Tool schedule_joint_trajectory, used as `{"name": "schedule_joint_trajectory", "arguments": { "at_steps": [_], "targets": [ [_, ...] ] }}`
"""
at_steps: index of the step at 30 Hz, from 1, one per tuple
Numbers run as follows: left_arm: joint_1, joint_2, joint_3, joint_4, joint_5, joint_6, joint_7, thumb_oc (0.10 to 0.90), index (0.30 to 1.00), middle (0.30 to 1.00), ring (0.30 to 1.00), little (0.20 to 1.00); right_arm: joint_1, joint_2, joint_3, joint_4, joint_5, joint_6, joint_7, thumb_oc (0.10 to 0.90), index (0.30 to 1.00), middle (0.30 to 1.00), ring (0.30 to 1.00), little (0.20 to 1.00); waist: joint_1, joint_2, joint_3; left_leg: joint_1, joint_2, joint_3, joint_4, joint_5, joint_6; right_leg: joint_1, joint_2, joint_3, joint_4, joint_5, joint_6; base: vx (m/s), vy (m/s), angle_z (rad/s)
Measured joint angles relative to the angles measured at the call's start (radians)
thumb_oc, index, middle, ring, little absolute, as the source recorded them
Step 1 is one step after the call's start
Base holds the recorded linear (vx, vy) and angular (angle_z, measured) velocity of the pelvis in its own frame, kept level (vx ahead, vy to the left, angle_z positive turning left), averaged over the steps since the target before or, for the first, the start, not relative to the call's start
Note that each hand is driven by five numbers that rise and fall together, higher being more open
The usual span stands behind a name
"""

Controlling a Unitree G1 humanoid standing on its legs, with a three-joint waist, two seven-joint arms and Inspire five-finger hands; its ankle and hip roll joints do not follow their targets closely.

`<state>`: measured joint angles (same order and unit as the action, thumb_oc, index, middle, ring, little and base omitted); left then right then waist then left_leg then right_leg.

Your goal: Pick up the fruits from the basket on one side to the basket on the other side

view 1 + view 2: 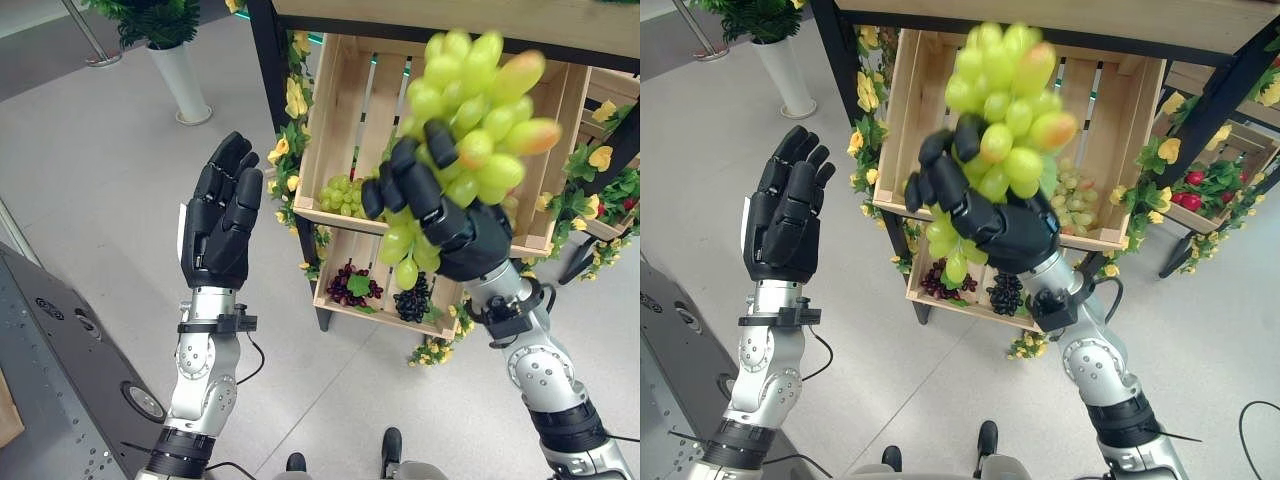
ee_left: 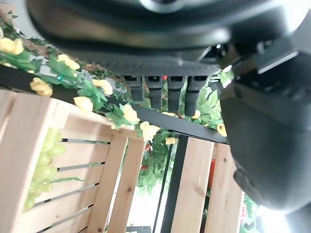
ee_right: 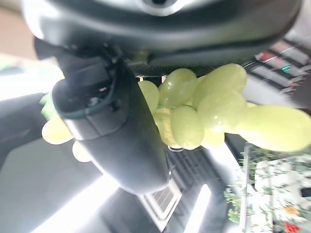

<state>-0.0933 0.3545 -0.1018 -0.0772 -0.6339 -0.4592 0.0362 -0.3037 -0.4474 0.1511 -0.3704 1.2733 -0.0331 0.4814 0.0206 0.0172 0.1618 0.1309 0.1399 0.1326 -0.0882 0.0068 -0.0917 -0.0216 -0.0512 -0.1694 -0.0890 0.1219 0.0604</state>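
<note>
**Green grapes lifted in my right hand before the crates**

While my right arm rises from the lower right with the forearm angled up and inward, my right hand (image 1: 1015, 235) sits raised in front of the wooden stand, its fingers (image 1: 940, 180) curled round a bunch of green grapes (image 1: 1005, 110). The bunch stands up above my knuckles, a few grapes blushed orange at one side, and more grapes hang below my palm. In the right wrist view the thumb (image 3: 116, 131) presses against the cluster, with the grapes bulging out past it.

My left arm stands nearly upright at the left, and my left hand (image 1: 220, 220) is held up with its thumb side toward the camera, fingers loosely bent and close together, holding nothing. In the left wrist view those fingers (image 2: 163, 90) hang in a straight row, apart from any object.

Beyond my hands stands the upper crate (image 1: 335, 90), pale slatted wood, tipped open toward me. Another bunch of green grapes (image 1: 342, 195) lies in its lower left corner. Below it the lower crate (image 1: 970, 305) holds a dark red bunch (image 1: 350, 285) and a black bunch (image 1: 412, 298) side by side. Yellow artificial flowers (image 1: 295, 100) and green leaves trail along the dark frame of the stand. Further left, on the grey floor, a white planter (image 1: 180, 80) stands with a green plant.
</note>
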Motion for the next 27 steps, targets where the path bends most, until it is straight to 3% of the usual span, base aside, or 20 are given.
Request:
{"name": "schedule_joint_trajectory", "arguments": {
  "at_steps": [4,8,13,20,27],
  "targets": [
    [0.0,0.0,0.0,0.0,0.0,0.014,0.003,0.8,0.9,0.9,0.9,0.9,-0.006,0.01,-0.037,0.018,0.0,-0.019,-0.101,0.4,0.3,0.3,0.3,0.3,0.002,-0.001,-0.013,0.004,-0.002,-0.001,0.0,-0.001,0.003,0.004,-0.002,0.001,0.0,0.001,0.002,0.09,0.016,0.0],
    [0.0,0.0,-0.004,0.002,-0.002,0.04,0.005,0.8,0.9,0.9,0.9,0.9,-0.008,0.009,-0.072,0.118,-0.009,-0.016,-0.268,0.4,0.3,0.3,0.3,0.3,0.004,-0.002,-0.013,0.009,-0.001,-0.003,0.0,-0.001,0.003,0.011,-0.001,-0.001,0.0,0.001,0.002,0.07,0.008,0.02],
    [0.0,0.003,-0.006,0.012,-0.026,0.04,0.004,0.8,0.9,0.9,0.9,0.9,-0.008,-0.015,-0.072,0.333,-0.01,0.037,-0.404,0.4,0.3,0.3,0.3,0.3,0.012,-0.005,-0.017,0.009,0.0,-0.009,0.0,-0.001,0.002,0.014,-0.001,-0.004,0.0,0.001,0.001,0.06,0.003,0.03],
    [0.002,0.008,-0.015,0.046,-0.053,0.043,0.004,0.8,0.9,0.9,0.9,0.9,-0.096,-0.067,-0.061,0.539,-0.066,0.061,-0.455,0.4,0.3,0.3,0.3,0.3,0.03,-0.02,-0.027,0.0,-0.001,-0.019,0.002,0.0,0.002,0.016,-0.001,-0.013,0.0,0.001,0.001,0.04,-0.006,0.04],
    [0.002,0.038,-0.051,0.05,-0.088,0.053,0.003,0.8,0.9,0.9,0.9,0.9,-0.229,-0.096,-0.058,0.79,-0.137,0.062,-0.504,0.4,0.3,0.3,0.3,0.3,0.077,-0.042,-0.04,-0.01,-0.001,-0.049,0.005,0.008,0.0,0.018,-0.006,-0.039,0.0,-0.001,0.0,0.0,-0.007,0.13]
  ]
}}
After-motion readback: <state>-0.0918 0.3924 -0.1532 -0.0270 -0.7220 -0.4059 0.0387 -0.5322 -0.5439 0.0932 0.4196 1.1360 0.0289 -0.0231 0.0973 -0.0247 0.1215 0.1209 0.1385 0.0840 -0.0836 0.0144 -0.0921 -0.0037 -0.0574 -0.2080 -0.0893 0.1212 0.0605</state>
